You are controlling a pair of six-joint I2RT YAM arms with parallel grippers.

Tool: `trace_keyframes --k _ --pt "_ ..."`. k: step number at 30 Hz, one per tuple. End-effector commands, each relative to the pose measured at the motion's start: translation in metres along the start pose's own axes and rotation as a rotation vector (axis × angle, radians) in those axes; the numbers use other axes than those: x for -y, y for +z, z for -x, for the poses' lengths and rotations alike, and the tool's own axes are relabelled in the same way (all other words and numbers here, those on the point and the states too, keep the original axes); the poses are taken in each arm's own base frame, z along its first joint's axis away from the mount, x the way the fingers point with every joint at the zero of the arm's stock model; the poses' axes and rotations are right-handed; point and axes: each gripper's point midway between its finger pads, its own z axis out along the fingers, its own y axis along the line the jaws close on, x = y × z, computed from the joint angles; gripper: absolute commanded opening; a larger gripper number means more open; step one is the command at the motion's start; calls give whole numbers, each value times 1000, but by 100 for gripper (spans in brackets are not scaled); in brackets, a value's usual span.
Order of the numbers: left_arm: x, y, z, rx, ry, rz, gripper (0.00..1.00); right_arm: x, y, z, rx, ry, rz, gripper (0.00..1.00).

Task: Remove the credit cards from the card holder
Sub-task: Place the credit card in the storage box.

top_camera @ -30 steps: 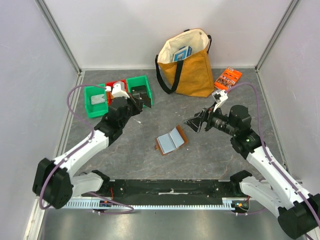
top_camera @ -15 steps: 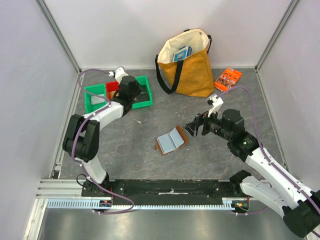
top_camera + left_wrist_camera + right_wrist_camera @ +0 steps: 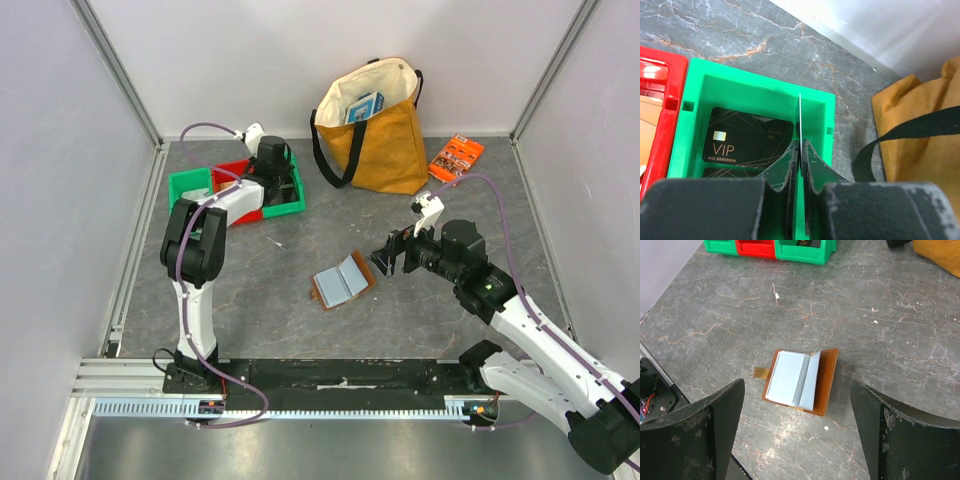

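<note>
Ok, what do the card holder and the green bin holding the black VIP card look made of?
Card holder: brown matte cover, leather or imitation; pale grey-blue pockets, likely plastic or fabric. Green bin: hard moulded plastic, smooth with a slight sheen.

From my station I saw a mustard tote bag (image 3: 375, 140) with black straps standing at the back of the grey marbled desk (image 3: 260, 290), with a blue box (image 3: 363, 106) inside it (print unreadable). An orange packet (image 3: 456, 155) lay to its right. On the left a red bin (image 3: 755, 250) sat between a green bin (image 3: 720, 247) and a second green bin (image 3: 800, 256).
</note>
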Motion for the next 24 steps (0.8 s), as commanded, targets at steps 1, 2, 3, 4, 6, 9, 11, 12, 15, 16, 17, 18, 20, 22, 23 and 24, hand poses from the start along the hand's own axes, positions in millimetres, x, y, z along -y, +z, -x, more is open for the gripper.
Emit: trace_keyframes --k 1,2,3,4,6,9,11,12,15,16,17,18,20,22,23,24 --pt "0 9 5 -11 -3 28 15 -2 -2 6 17 -23 5 93" --pt "-1 10 3 -25 9 32 17 -2 -1 4 12 -19 8 92" --pt "-3 11 3 -33 16 37 20 -3 -1 3 6 -18 11 92" --pt "-4 11 4 -38 23 40 23 -2 -1 1 1 -19 12 92" --pt "-6 10 6 -43 46 47 36 -2 -2 -1 -9 -16 12 92" --pt "-13 3 13 -61 79 83 48 2 -3 -6 -34 -11 -13 92" --pt "-13 -4 21 -55 99 89 59 3 -3 -9 -49 -6 -21 92" --pt "-12 -9 25 -53 108 85 62 4 -3 -11 -58 -2 -21 92" --pt "-6 -26 43 -43 144 65 72 -1 -1 -15 -84 6 3 92" --pt "0 -35 52 -36 153 47 72 -2 -1 -16 -95 9 8 92" --pt "3 -42 58 -40 160 37 72 -2 1 -18 -111 7 12 93" --pt "6 -51 61 -49 173 23 73 0 2 -20 -127 -3 9 93" --pt "11 -69 68 -68 188 -3 73 3 5 -23 -162 -17 -1 93" --pt "20 -91 70 -96 214 -44 73 3 7 -25 -184 -20 2 93" --pt "21 -104 67 -120 229 -54 73 2 9 -25 -188 -21 10 93" --pt "24 -116 63 -141 241 -75 74 -1 10 -25 -192 -24 26 93"
